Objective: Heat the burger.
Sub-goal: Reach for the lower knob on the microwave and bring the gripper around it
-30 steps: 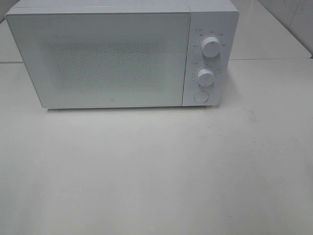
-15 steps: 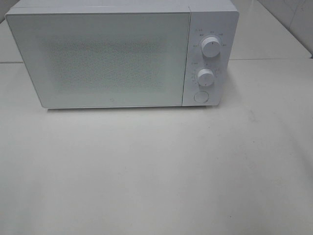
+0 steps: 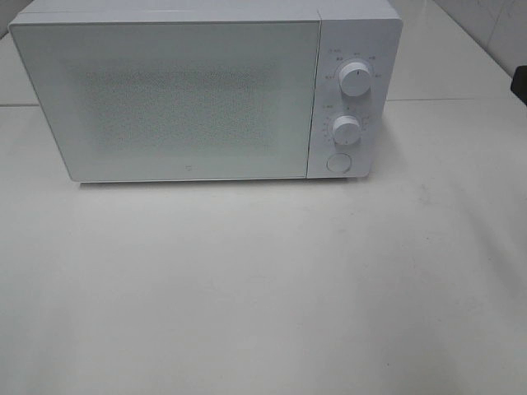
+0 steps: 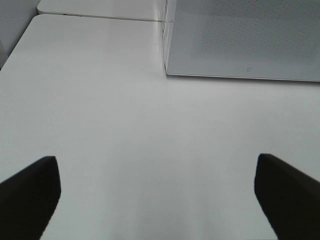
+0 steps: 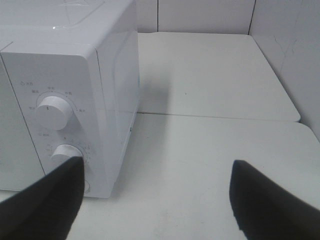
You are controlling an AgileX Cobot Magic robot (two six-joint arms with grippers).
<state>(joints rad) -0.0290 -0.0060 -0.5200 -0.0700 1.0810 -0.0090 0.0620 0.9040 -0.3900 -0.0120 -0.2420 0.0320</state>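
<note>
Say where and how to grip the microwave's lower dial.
Grip the lower dial by its round rim, coming straight at the front of the microwave. It is a short cylinder standing out from the flat panel, so opposite sides are free. The open right pincer looks nearest.

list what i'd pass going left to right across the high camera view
microwave door → control panel → bare stretch of table → dark shape cut off by the right edge, too little showing to tell what it is
</note>
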